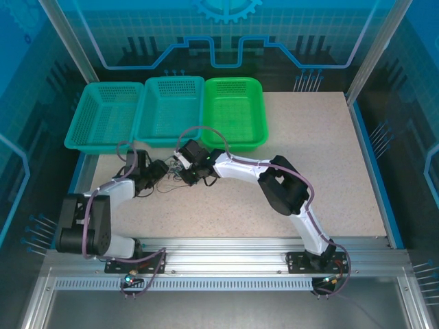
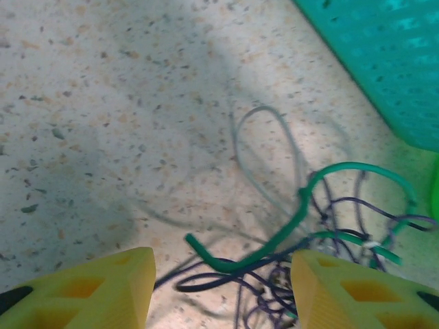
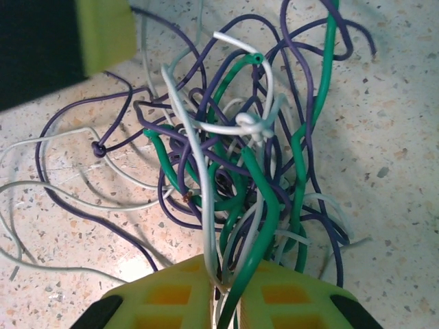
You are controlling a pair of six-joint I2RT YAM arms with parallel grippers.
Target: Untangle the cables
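Observation:
The cables (image 1: 175,174) lie as one tangle of green, dark purple and pale grey wires on the speckled table, between my two grippers. My right gripper (image 3: 230,296) is shut on a green and a pale grey cable, and the rest of the tangle (image 3: 233,157) fans out ahead of it. My left gripper (image 2: 223,288) is open, its yellow fingers (image 2: 92,291) wide apart. A green cable end (image 2: 274,240) and dark purple loops lie on the table between them. In the top view the left gripper (image 1: 160,171) faces the right gripper (image 1: 184,166) across the tangle.
Three mesh baskets stand in a row at the back: two teal ones (image 1: 103,116) (image 1: 171,110) and a green one (image 1: 234,113). A teal basket (image 2: 384,62) lies close ahead of the left gripper. The table (image 1: 322,157) has free room to the right.

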